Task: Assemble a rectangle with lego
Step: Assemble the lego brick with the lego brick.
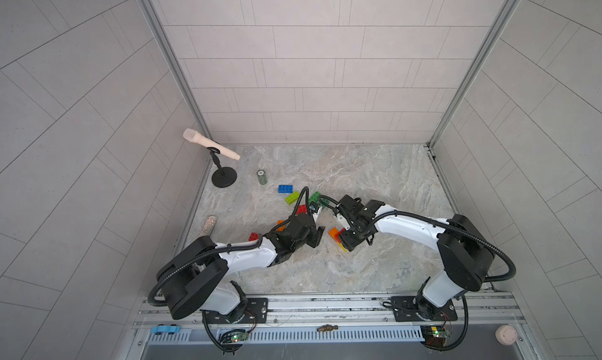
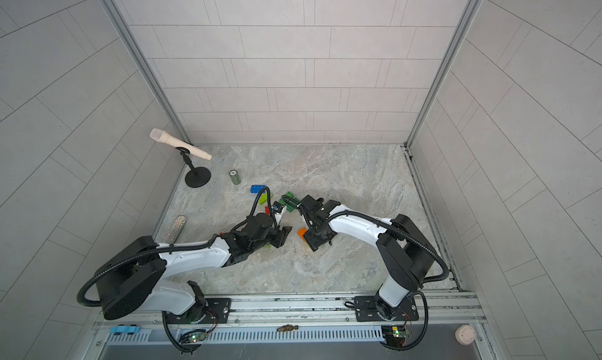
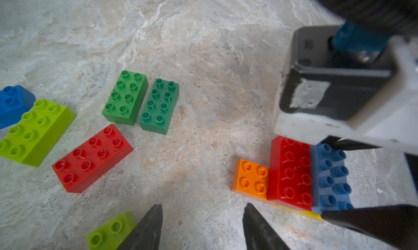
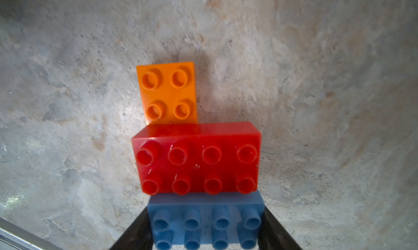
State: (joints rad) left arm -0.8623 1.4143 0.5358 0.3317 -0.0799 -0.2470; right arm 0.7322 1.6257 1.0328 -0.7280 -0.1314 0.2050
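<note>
Clamps the blue brick (image 4: 205,224) in the right jaws, flush against the red brick (image 4: 196,160), apparently to seat it; holds left jaws apart, empty.

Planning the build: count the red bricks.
3. Loose red brick by the green bricks; joined red brick between orange and blue; third red brick beside the left arm. More may be hidden.

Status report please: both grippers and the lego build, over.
Left gripper open, empty. Right gripper shut on blue brick, next to red brick atop orange brick. Lime brick close beside a left finger.
</note>
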